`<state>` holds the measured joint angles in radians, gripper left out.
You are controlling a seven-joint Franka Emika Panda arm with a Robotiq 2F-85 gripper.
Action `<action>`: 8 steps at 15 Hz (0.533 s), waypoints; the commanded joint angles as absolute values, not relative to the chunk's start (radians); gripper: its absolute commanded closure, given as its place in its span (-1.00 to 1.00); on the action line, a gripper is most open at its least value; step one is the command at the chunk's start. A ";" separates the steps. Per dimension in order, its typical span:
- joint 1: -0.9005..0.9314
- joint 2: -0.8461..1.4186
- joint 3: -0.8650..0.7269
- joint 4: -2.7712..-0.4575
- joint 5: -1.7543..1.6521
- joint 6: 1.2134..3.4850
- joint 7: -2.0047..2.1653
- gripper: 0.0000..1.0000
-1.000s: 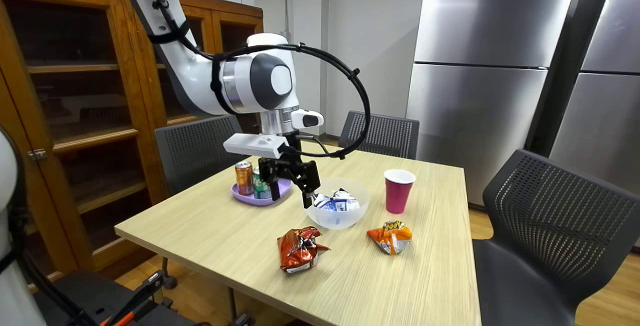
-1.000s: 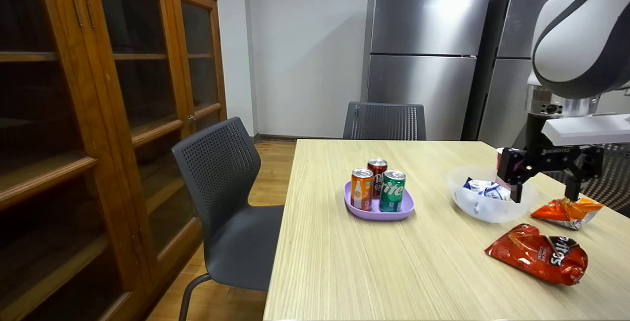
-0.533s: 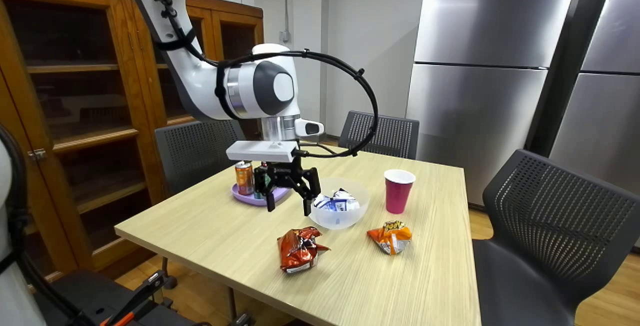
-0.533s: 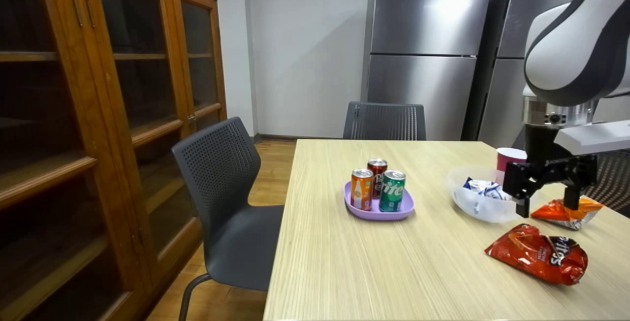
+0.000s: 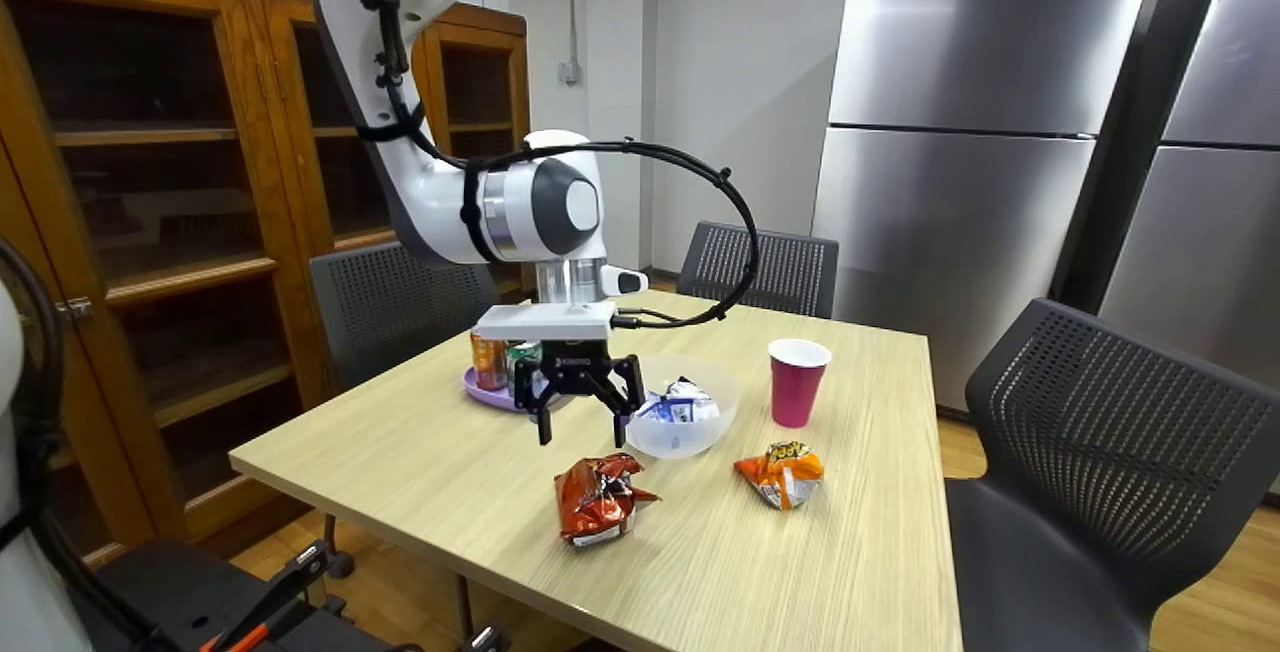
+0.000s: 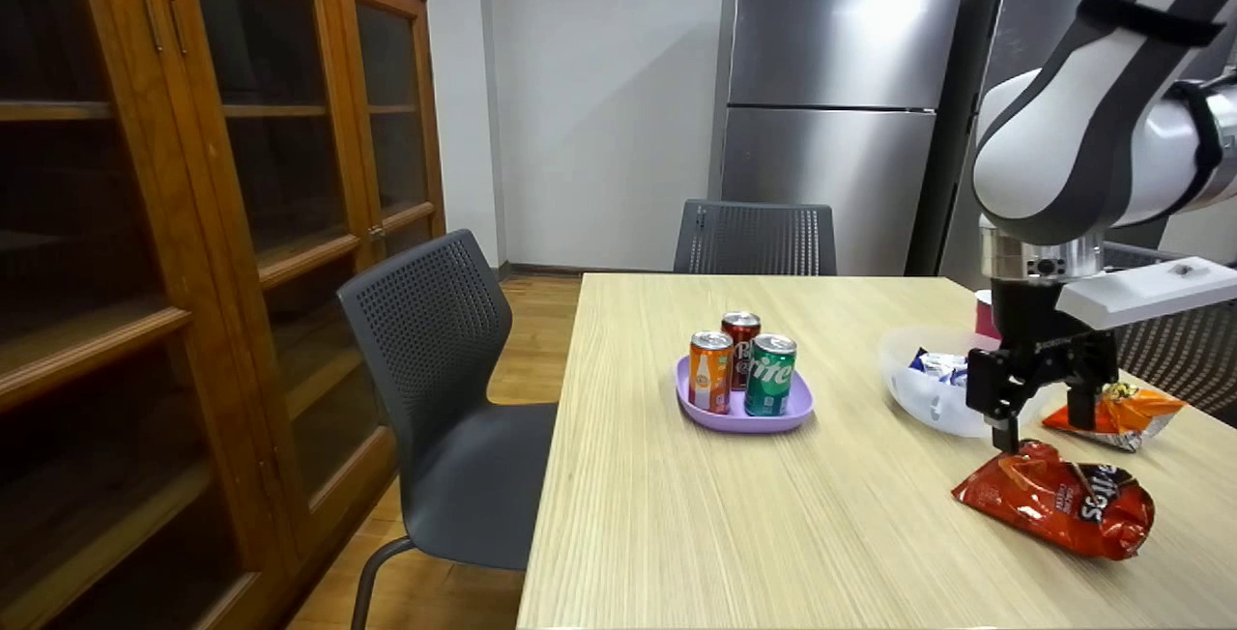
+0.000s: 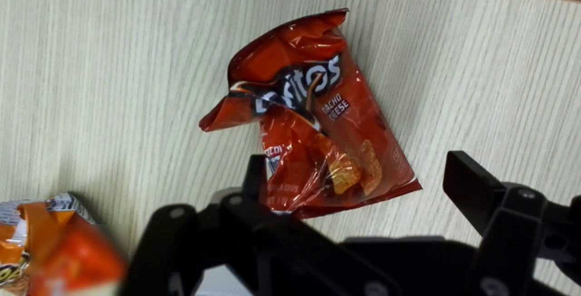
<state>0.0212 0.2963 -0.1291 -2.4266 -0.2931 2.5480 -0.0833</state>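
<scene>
My gripper is open and empty. It hangs above the table, just over and slightly behind a crumpled red Doritos bag in an exterior view. In an exterior view its fingertips overlap the top of the bag. In the wrist view the bag lies flat, and its lower end is between the spread jaws. The left finger covers a bit of the bag's edge; the right one stands apart from it. Whether a finger touches the bag cannot be told.
A frosted bowl with blue-white packets stands behind the gripper. An orange bag and a magenta cup stand to one side. A purple tray holds three cans. Chairs surround the table.
My gripper has come down and moved toward the red bag, turning slightly. It has stayed open. The bags, bowl, cup and tray have not moved.
</scene>
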 commanded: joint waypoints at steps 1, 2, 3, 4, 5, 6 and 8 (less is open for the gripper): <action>-0.023 0.365 -0.089 -2.339 -0.280 2.482 -0.212 -1.00; -0.029 0.375 -0.086 -2.329 -0.286 2.471 -0.248 -1.00; -0.037 0.382 -0.081 -2.321 -0.287 2.465 -0.283 -1.00; -0.047 0.387 -0.076 -2.316 -0.288 2.458 -0.322 -1.00; -0.056 0.392 -0.073 -2.310 -0.287 2.451 -0.354 -1.00; -0.065 0.395 -0.069 -2.306 -0.286 2.443 -0.384 -1.00; -0.078 0.402 -0.066 -2.298 -0.290 2.430 -0.429 -1.00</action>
<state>-0.0356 0.3929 -0.0972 -2.3317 -0.2926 2.4841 -0.3416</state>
